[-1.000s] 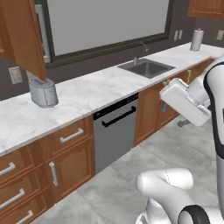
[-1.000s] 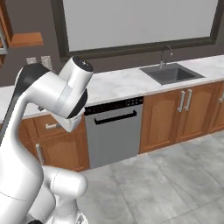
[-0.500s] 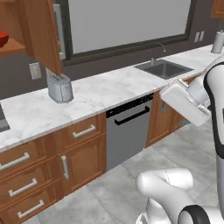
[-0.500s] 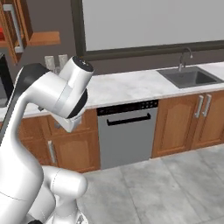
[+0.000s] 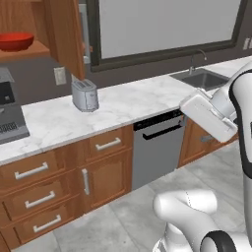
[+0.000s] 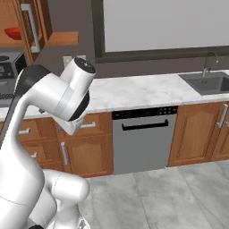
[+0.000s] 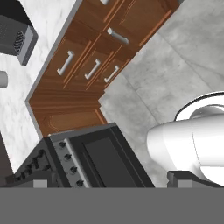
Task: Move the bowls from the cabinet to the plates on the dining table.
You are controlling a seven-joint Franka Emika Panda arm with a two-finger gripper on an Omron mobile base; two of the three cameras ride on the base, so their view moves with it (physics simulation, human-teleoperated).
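A glossy red bowl (image 5: 15,40) (image 6: 13,32) rests on a shelf inside the brown wall cabinet (image 5: 37,49), whose door (image 5: 64,34) stands open. The door's long grey bar handle (image 6: 29,24) shows at the upper left of the right base view. My arm (image 6: 62,98) is folded close to the base, far from the cabinet. The hand looks down at the floor and lower drawers; my gripper (image 7: 109,183) is open, tips wide apart, nothing between them. The brown bowl, the plates and the dining table are out of view.
A marble counter (image 5: 128,106) runs across, bearing a toaster (image 5: 84,94), a dark appliance (image 5: 7,113) at the left and a sink (image 5: 199,78) at the right. Below it are a dishwasher (image 6: 141,138) and wooden drawers (image 5: 39,197). A black stove (image 7: 87,162) lies under the hand.
The whole scene has slid rightward in both base views, so the camera has moved left. The open cabinet and red bowl have come into the picture. The arm's pose is unchanged.
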